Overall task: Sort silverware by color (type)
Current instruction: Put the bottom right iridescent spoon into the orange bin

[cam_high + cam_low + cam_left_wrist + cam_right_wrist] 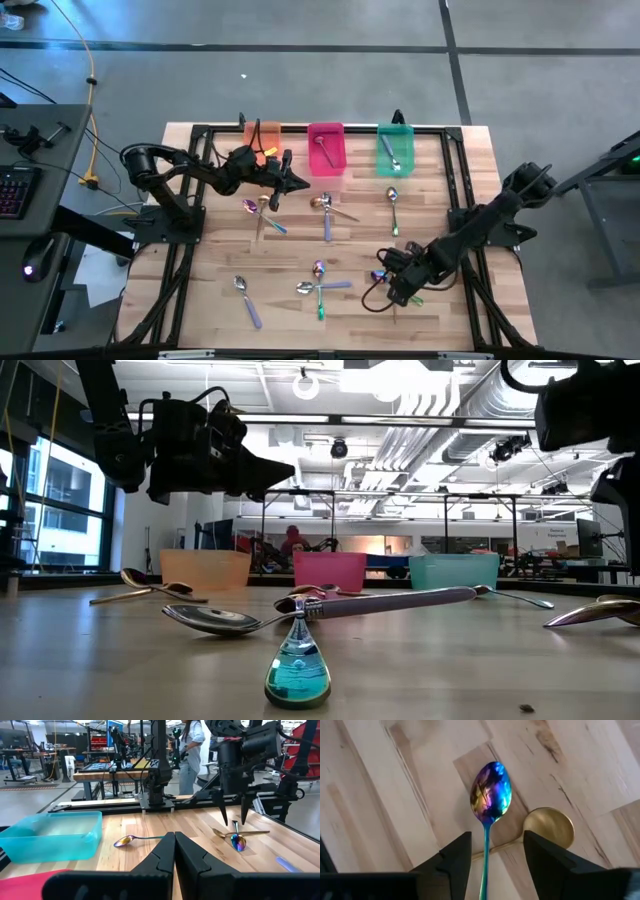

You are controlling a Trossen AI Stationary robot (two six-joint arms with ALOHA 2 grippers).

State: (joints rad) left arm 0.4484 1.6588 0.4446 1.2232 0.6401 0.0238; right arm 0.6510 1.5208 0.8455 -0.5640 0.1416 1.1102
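**Right jaws open over a rainbow spoon near the table's front right**

The right gripper (492,852) stands with its jaws spread, one to each side of the handle of an iridescent spoon (491,795) that lies flat on the table (200,300). The jaws do not pinch it. A gold spoon (549,827) lies just beside it, its bowl close to the rainbow bowl at about 4 o'clock in the right wrist view; whether the two handles cross under the jaws is hard to tell. In the high view this gripper (392,283) sits at about 5 o'clock on the table, with bare wood between it and the front edge.

The left gripper (296,181) has its jaws closed on nothing, held above the table near 11 o'clock, just in front of the orange bin (261,137). The pink bin (326,147) and the green bin (395,148) line the far edge at 12 and 1 o'clock; each holds a spoon.

Loose spoons lie scattered across the middle: a pair (262,208) below the left gripper, another pair (326,207) at the centre, one (393,203) toward 2 o'clock, a crossed group (320,285) at 6 o'clock, and a purple-handled one (245,295) at 7 o'clock. The front left corner and the strip along the right edge are open wood.
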